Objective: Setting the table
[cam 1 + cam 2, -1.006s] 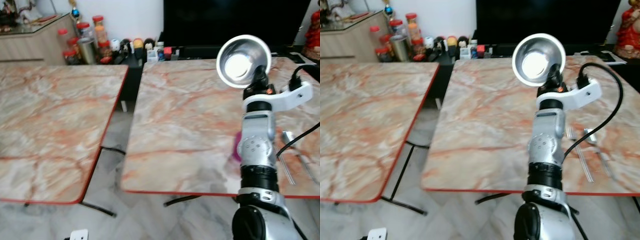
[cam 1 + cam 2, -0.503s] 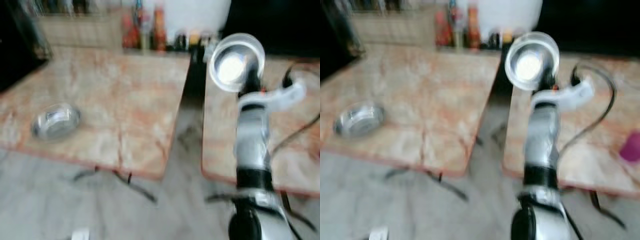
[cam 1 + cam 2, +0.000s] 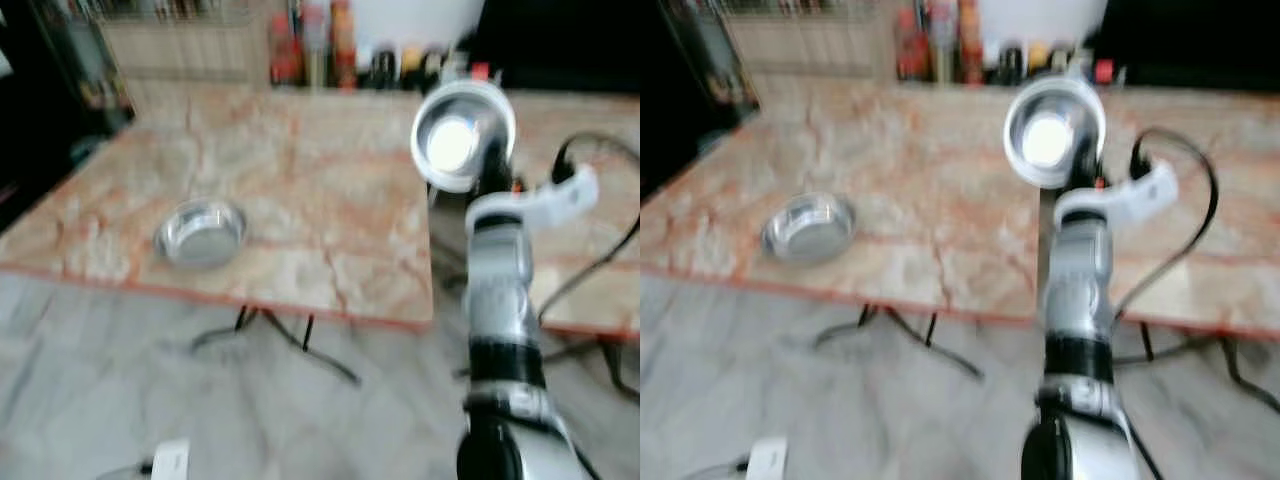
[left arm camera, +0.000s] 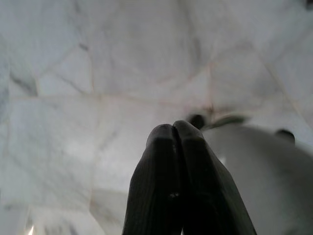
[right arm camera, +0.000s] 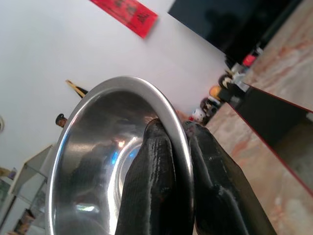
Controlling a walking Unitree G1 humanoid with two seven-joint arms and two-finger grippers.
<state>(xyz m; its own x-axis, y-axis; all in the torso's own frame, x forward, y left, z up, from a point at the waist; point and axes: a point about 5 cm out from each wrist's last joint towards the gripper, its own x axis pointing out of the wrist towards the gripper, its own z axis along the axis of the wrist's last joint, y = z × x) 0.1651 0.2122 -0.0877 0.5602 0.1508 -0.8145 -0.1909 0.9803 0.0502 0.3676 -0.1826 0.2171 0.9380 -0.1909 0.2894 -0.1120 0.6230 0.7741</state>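
Observation:
My right gripper (image 5: 178,161) is shut on the rim of a shiny steel bowl (image 3: 455,140), held up tilted on edge in front of me above the gap between two marble tables. One finger (image 5: 151,181) is inside the steel bowl (image 5: 102,171) and the other outside. A second steel bowl (image 3: 202,232) sits upright on the left table (image 3: 300,180) near its front edge. My left gripper (image 4: 173,139) hangs over the pale floor with its fingers pressed together and nothing between them.
The right table (image 3: 590,230) lies behind my right arm, with a black cable looping over it. Jars and bottles (image 3: 310,45) line the far wall. Table legs (image 3: 290,340) stand on the marble floor (image 3: 200,420) below the left table's red-edged front.
The camera has swung left and the picture is blurred. The second bowl on the left table has shifted toward the picture's middle. My right gripper still holds its bowl up.

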